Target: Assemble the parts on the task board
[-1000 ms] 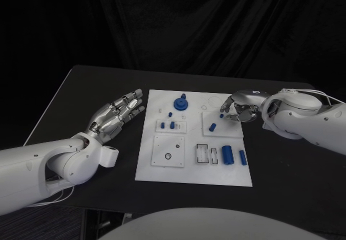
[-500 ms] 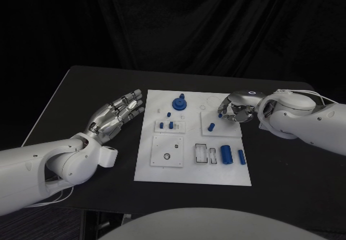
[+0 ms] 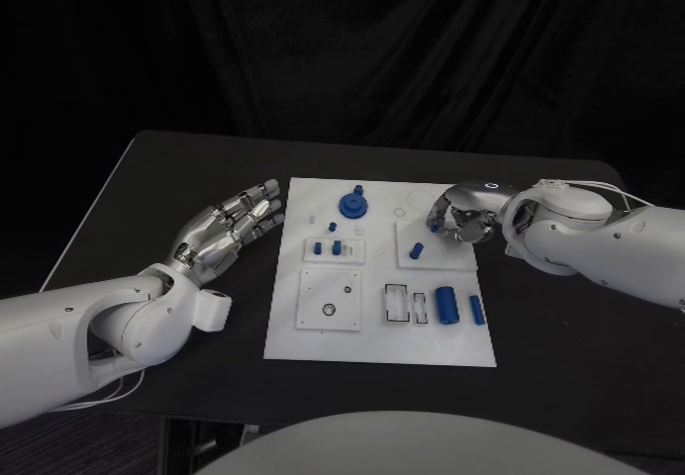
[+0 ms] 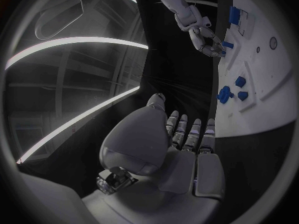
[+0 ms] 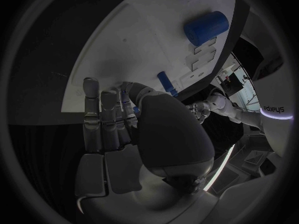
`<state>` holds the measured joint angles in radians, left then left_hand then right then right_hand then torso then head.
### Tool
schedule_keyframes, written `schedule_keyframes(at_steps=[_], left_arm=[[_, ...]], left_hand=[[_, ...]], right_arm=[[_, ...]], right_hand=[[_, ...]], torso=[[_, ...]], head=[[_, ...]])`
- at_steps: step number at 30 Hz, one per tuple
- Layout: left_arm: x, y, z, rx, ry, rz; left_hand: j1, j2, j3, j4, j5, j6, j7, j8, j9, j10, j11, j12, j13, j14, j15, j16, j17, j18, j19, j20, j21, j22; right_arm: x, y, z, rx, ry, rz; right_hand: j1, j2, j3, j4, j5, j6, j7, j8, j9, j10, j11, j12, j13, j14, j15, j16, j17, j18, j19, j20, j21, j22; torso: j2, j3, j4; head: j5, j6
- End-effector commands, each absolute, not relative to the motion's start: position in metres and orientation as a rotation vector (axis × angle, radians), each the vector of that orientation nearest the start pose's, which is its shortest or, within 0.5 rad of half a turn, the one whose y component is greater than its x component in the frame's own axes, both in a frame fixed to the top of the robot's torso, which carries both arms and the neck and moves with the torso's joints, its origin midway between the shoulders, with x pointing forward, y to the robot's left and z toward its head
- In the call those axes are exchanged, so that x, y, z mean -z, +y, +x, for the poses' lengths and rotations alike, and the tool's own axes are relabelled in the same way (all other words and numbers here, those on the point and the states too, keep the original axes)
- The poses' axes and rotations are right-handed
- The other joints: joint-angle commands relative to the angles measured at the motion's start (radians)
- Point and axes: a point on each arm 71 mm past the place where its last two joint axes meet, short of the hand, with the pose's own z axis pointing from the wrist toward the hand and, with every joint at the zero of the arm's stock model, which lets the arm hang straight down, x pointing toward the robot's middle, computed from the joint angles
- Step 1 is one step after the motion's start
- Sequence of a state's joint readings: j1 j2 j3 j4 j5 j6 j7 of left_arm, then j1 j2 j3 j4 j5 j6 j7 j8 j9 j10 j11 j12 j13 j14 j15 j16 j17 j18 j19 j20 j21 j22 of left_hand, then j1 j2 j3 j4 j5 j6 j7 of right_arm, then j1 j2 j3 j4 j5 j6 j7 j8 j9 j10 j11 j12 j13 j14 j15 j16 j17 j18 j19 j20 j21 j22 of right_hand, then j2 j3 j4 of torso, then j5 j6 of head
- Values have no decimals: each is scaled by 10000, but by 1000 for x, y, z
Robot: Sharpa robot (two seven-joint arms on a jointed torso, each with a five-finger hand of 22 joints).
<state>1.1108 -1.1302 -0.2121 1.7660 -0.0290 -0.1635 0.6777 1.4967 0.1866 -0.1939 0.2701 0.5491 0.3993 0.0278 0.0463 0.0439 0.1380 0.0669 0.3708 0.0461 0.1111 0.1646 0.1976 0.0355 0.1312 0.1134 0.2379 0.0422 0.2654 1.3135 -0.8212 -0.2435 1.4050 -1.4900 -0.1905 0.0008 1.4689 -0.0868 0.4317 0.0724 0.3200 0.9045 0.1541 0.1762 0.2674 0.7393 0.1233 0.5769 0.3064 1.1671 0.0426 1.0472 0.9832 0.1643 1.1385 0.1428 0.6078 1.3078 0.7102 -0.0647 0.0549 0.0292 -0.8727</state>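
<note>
Right hand [image 3: 459, 220] hovers over the task board's [image 3: 383, 341] far right corner, fingers curled inward; whether it holds anything cannot be told. A small blue peg [image 3: 417, 250] stands tilted just beside it. Left hand [image 3: 229, 230] hovers open, fingers spread, left of the board.

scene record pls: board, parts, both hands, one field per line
board: white task board mid-table
parts: blue knob at far edge; blue peg standing beside right hand; blue cylinder and blue bar near right corner
left hand: left hand off board's left side, fingers straight, holds nothing
right hand: right hand over board's far right, fingers curled; cannot tell if it holds anything
</note>
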Motion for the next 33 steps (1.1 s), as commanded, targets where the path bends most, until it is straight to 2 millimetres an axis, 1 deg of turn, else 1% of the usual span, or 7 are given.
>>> schedule_keyframes(at_steps=[1,8,16,20,23,27,33], left_arm=[[222,270,388,17894,12399,-10123],[223,269,389,17899,12495,-10166],[224,269,390,17938,12593,-10207],[225,269,390,17938,12634,-10225],[225,269,391,17922,12666,-10239],[226,270,391,17923,12698,-10254],[227,270,392,17923,12730,-10271]], left_hand=[[126,-20,-11,-63,66,82,136,-2,22,20,46,50,17,36,86,107,15,161,43,115,55,54],[153,-20,10,-70,69,134,249,5,27,16,51,60,17,82,157,187,23,170,110,197,83,118],[179,-14,34,-81,71,175,318,11,31,32,90,97,21,115,209,247,29,176,140,258,96,139],[200,-13,51,-94,73,201,340,13,34,50,131,129,25,138,238,288,34,180,162,292,105,161],[219,-3,77,-104,79,194,348,11,32,76,209,165,29,170,278,345,40,189,194,337,118,195],[232,1,94,-112,83,189,350,8,31,92,260,191,32,187,301,377,43,194,217,364,128,219],[252,5,114,-127,92,200,361,8,32,106,303,212,34,206,324,409,47,198,246,391,142,255]], right_arm=[[220,-221,492,-5544,18280,-3981],[220,-220,493,-5584,18189,-3985],[220,-218,495,-5588,18048,-3948],[220,-217,495,-5613,17937,-3925],[219,-217,495,-5636,17801,-3884],[217,-219,495,-5664,17551,-3792],[211,-222,494,-5699,17110,-3614]], right_hand=[[87,69,-23,-104,2,110,0,108,86,153,-30,-34,-40,109,-24,64,33,23,58,-22,100,456],[69,142,-126,-168,-120,193,-5,278,293,362,-92,26,-48,231,-66,149,111,-6,169,-56,328,491],[53,272,-264,-218,-329,401,3,599,647,676,-161,83,-78,333,-108,194,156,-27,252,-92,457,503],[21,347,-416,-231,-500,493,-19,941,989,912,-213,79,-129,418,-144,234,202,-41,323,-117,530,510],[-14,378,-485,-210,-565,488,-40,1090,1136,1008,-236,65,-157,467,-158,265,236,-52,374,-128,589,521],[-13,404,-534,-211,-560,503,-66,1258,1295,1142,-277,56,-187,504,-186,275,250,-55,411,-148,600,522],[32,398,-544,-246,-516,487,-64,1360,1402,1224,-293,17,-226,469,-207,200,177,-49,417,-169,565,517]], torso=[[-4,-9,3],[-12,-13,-1],[-30,-16,0],[-36,-19,-3],[-31,-22,-4],[-23,-22,-1],[-16,-20,0]], head=[[-9,1],[-30,1],[-51,1],[-31,1],[-23,1],[-1,1],[20,1]])
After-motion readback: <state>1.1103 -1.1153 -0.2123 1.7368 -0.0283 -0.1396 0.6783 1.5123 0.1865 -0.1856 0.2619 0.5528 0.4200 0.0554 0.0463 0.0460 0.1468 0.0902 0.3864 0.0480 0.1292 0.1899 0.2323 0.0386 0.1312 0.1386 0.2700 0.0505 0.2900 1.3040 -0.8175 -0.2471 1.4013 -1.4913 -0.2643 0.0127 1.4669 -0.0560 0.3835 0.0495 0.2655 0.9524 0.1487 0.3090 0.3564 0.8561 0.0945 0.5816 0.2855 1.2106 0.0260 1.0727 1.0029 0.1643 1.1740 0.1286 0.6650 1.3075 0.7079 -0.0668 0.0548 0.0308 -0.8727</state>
